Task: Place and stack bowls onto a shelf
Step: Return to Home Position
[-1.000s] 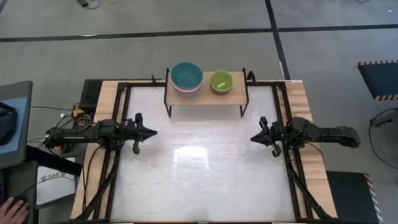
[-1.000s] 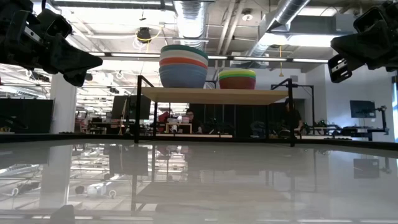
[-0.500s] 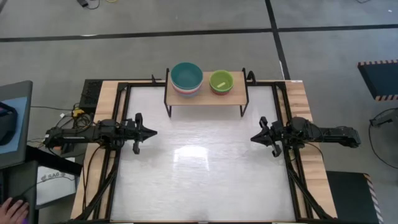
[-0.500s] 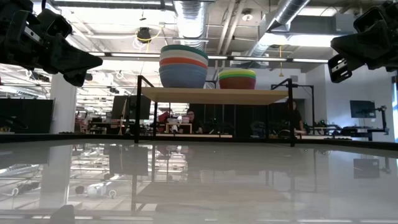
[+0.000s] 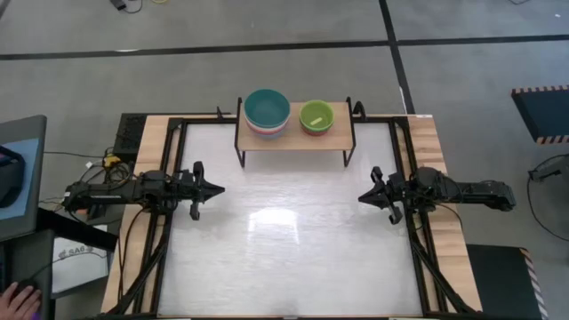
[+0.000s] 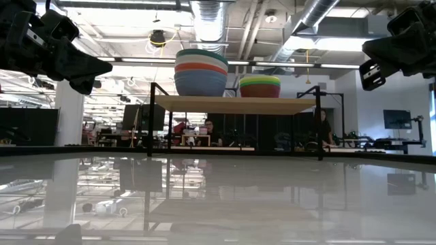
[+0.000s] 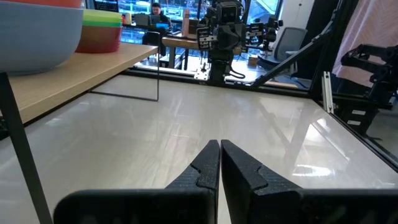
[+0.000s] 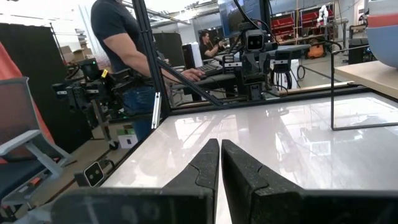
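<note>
White and glossy, the table (image 5: 284, 258) filled the middle of the high view, with the shelf (image 5: 342, 126) standing at its upper centre edge. At the left of that frame the left tool (image 5: 218, 188) hung above the table's left side, well apart from the shelf. The left wrist view showed its two fingers (image 7: 208, 165) pressed together on nothing.

On the left half of the shelf sat the large stack (image 5: 267, 110). From above mostly the dark teal bowl on top showed, while the low view laid out the rims beneath it: white, then red, then slate blue at the bottom. Just to its right, not touching it, sat the small stack (image 5: 316, 117), lime green from above with a yellow patch inside. The low view showed its banded rims, a pink-red one lowest.

At the right of the high frame the right tool (image 5: 363, 197) hung above the table's right side, pointing toward the left one. The right wrist view showed its fingers (image 8: 208, 163) likewise together and empty. That view showed a person (image 8: 118, 43) standing beyond the table's edge, and only the high view showed a hand (image 5: 18, 300) in its lower left corner.
</note>
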